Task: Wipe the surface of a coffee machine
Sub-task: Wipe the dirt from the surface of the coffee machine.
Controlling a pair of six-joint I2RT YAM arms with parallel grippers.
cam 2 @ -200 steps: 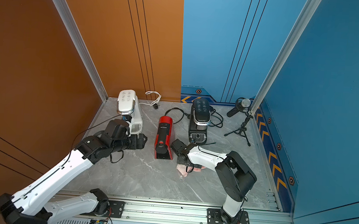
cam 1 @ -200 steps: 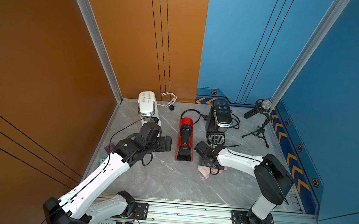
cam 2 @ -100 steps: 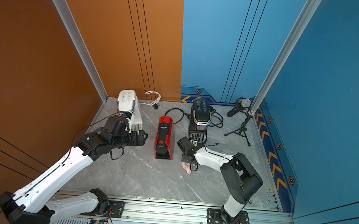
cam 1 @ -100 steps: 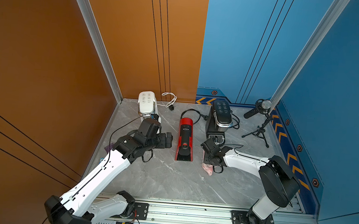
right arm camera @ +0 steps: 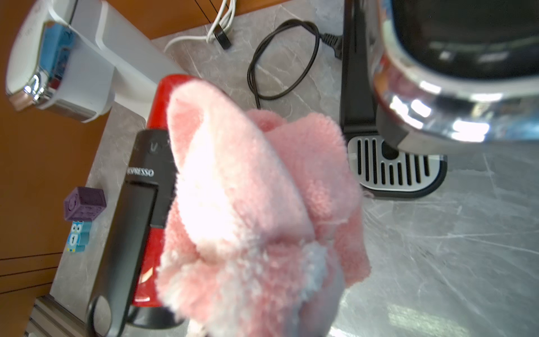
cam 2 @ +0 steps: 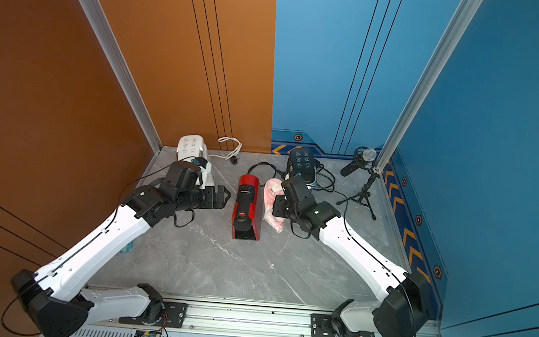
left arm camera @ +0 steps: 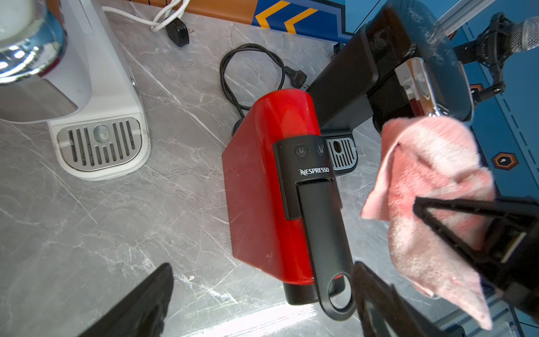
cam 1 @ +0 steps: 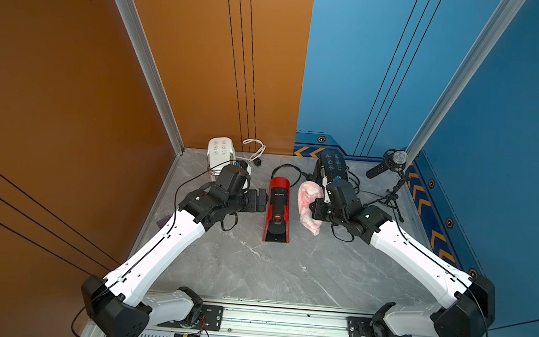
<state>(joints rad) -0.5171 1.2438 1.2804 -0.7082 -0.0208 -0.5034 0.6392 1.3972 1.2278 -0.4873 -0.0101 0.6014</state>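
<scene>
A red Nespresso coffee machine (cam 1: 278, 206) (cam 2: 248, 207) (left arm camera: 256, 189) stands mid-table, its black lever pointing toward the front. My right gripper (cam 1: 312, 209) (cam 2: 276, 206) is shut on a pink cloth (cam 1: 308, 205) (cam 2: 270, 202) (left arm camera: 428, 181). The cloth hangs above the table just right of the red machine. In the right wrist view the cloth (right arm camera: 248, 204) fills the middle and hides the jaws. My left gripper (cam 1: 264, 200) (cam 2: 226, 196) (left arm camera: 262, 274) stands open and empty just left of the red machine, not touching it.
A white coffee machine (cam 1: 220, 150) (left arm camera: 96, 111) stands at the back left, a black one (cam 1: 334, 163) (right arm camera: 437, 87) at the back right. Loose cords lie behind them. A microphone on a tripod (cam 1: 390, 162) occupies the right corner. Small toy blocks (right arm camera: 84, 204) sit by the left wall.
My right gripper shut on the pink cloth, which lay on the table, and lifted it back and up beside the red machine. My left arm edged toward the machine.
</scene>
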